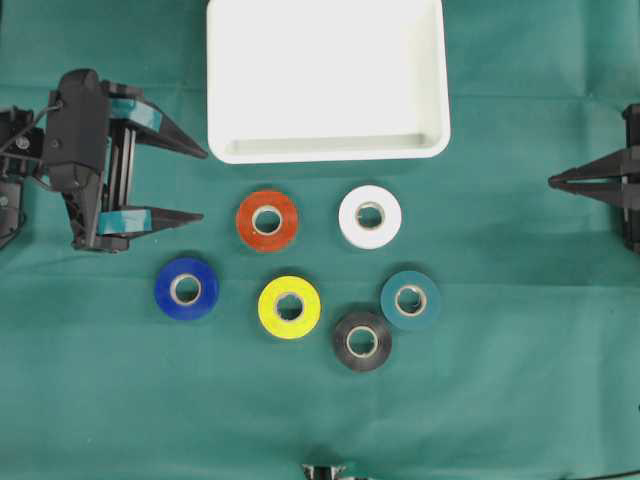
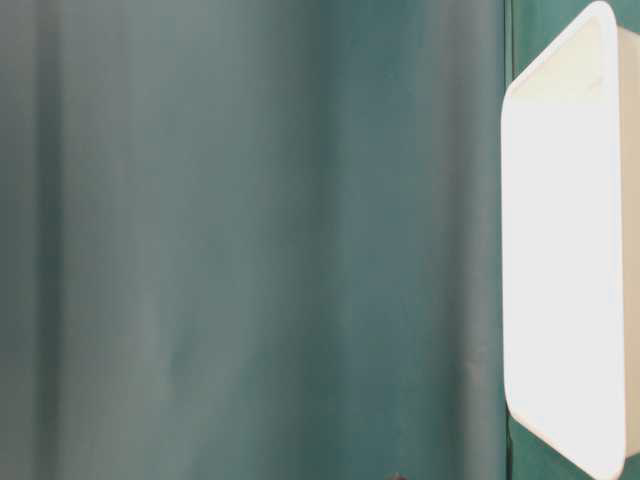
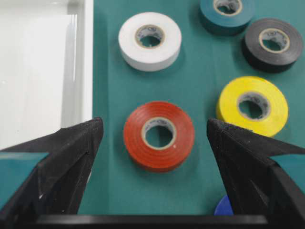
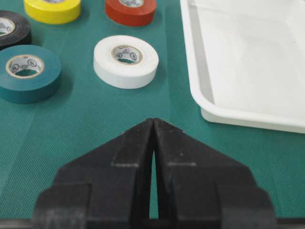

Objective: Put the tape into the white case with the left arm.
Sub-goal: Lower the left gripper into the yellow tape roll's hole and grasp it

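Note:
Several tape rolls lie flat on the green cloth below the white case [image 1: 228,120]: red [image 1: 267,220], white [image 1: 370,216], blue [image 1: 186,289], yellow [image 1: 289,307], teal [image 1: 410,300] and black [image 1: 362,341]. My left gripper [image 1: 203,185] hangs open at the left, its teal-striped fingers pointing right toward the red tape, a short way from it. In the left wrist view the red tape [image 3: 158,136] sits ahead between the two spread fingers of the left gripper [image 3: 155,125], untouched. My right gripper [image 1: 553,181] rests shut at the right edge, holding nothing. The case is empty inside.
The case [image 4: 209,110] lies at the back centre, its near rim [image 3: 87,57] just behind the left gripper's path. The rolls sit close together, the yellow one [image 3: 252,105] beside the red. The table-level view shows only cloth and the case [image 2: 515,330].

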Controlling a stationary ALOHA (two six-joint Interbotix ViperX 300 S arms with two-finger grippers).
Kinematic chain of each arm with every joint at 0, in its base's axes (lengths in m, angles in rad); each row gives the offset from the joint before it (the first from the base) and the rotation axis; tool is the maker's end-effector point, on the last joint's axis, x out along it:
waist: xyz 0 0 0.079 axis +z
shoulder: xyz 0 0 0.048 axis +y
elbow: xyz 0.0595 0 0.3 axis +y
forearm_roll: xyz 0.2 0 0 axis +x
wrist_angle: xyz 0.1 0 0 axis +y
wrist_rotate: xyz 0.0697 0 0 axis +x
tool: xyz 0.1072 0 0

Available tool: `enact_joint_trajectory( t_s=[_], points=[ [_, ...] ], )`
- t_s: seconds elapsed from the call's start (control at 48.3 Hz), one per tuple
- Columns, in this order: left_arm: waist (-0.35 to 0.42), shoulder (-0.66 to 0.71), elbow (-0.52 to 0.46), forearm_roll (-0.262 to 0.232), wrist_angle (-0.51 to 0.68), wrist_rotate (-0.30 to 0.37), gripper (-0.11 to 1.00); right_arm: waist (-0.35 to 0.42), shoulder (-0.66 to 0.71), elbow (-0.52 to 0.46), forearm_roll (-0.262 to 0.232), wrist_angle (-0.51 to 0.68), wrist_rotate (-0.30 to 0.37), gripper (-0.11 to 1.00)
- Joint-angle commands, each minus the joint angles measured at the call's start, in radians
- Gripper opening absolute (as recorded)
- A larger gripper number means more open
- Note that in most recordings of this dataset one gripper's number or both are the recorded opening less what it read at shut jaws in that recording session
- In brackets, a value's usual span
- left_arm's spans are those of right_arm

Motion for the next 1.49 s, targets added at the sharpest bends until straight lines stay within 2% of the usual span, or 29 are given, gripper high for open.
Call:
enact_joint_trajectory(
  t_s=[0.0,0.476,1.077,1.471],
  points=[
    [0.002,-0.003,-0.028,0.002,-0.005,0.003,0.95,0.0,0.018,-0.008,-0.003,-0.014,0.0,-0.09],
    [-0.006,0.041,-0.04,0.0,-0.005,0.002,0.95,0.0,0.017,-0.008,-0.003,-0.012,0.0,-0.09],
    [-0.16,0.284,-0.173,0.002,-0.003,0.002,0.95,0.0,0.017,-0.008,-0.003,-0.014,0.0,-0.09],
    [-0.166,0.345,-0.218,0.002,-0.009,0.002,0.95,0.0,0.017,-0.008,-0.003,-0.012,0.0,-0.09]
  ],
)
